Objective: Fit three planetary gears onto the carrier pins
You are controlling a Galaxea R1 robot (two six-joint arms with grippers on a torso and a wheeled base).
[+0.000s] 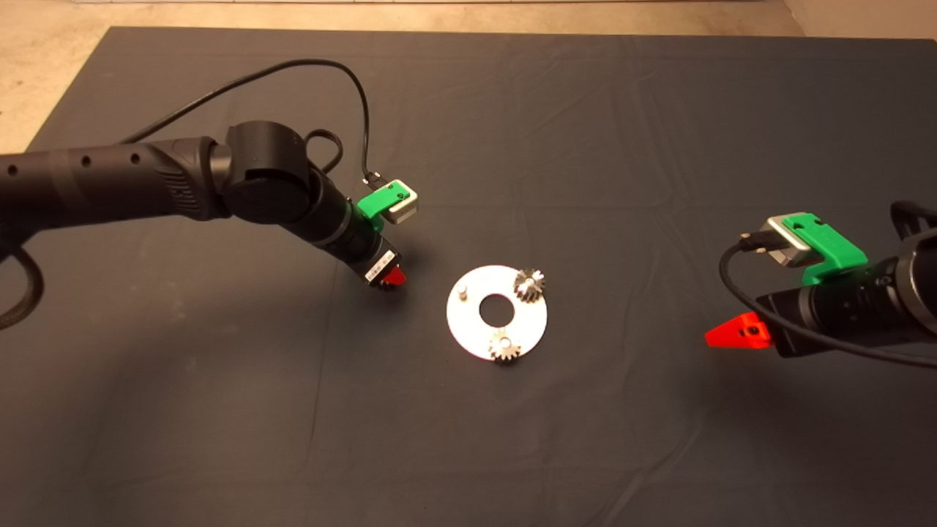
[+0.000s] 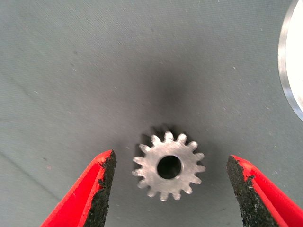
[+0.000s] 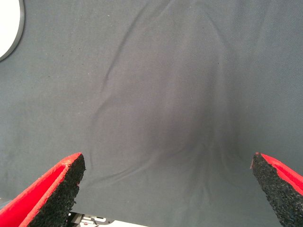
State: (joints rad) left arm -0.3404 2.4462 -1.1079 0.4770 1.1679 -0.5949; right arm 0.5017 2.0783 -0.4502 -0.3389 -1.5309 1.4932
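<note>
Two planetary gears (image 1: 528,284) (image 1: 504,345) seated on the round plate (image 1: 468,322), one carrier pin (image 1: 462,292) bare. Third gear (image 2: 168,166) flat on the table (image 1: 585,146) left of the plate, between the half-open fingers (image 2: 102,189) of the left gripper (image 2: 170,194), untouched. Right gripper (image 3: 168,189) well right of the plate, fingers wide, empty.

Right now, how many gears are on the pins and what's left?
Done: two planetary gears sit on the carrier plate over their pins. In hand: the left hand hangs open around the third gear, which lies flat on the mat, not gripped. Left: grasp it and seat it on the bare pin. The right hand waits open, off to the side.
</note>
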